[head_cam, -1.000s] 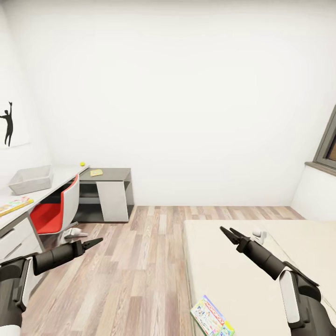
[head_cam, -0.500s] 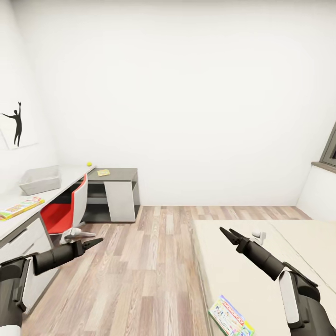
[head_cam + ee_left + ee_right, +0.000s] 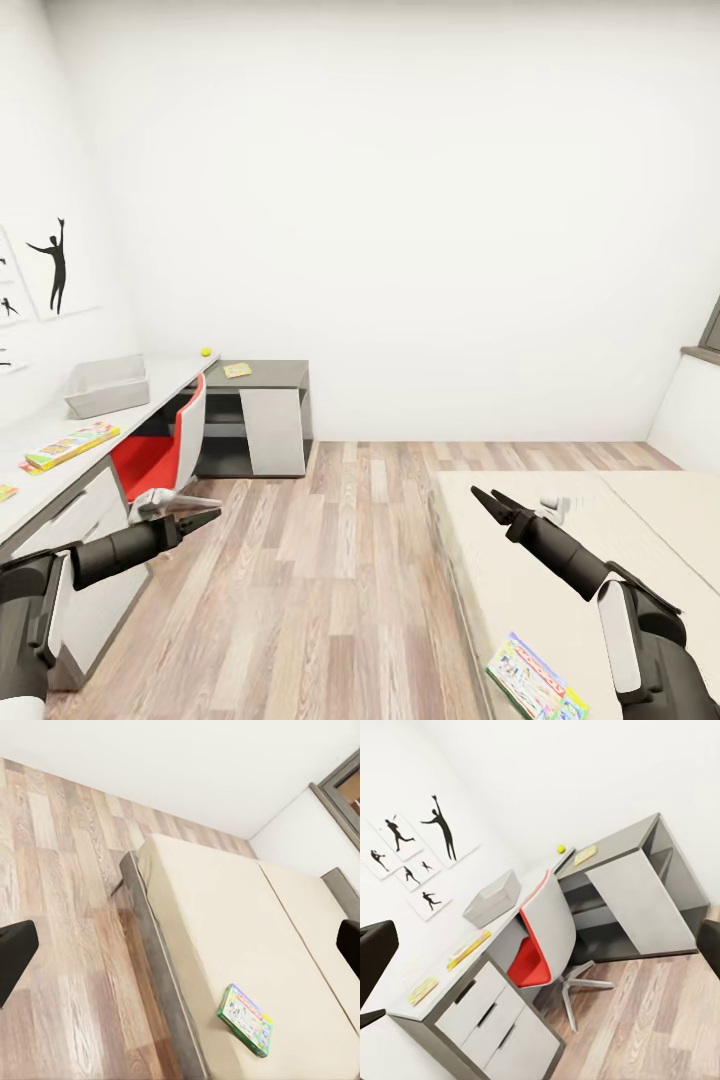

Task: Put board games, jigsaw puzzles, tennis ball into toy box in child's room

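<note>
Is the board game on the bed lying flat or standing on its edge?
Flat. The board game lies face up on the bed, near its edge, with the printed top showing.

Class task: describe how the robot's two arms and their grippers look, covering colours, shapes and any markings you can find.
Both arms are dark grey to black tubes with white shell panels near the elbows. The left gripper and the right gripper each end in two slim, pointed black fingers. No cables, labels or markings can be made out.
</note>
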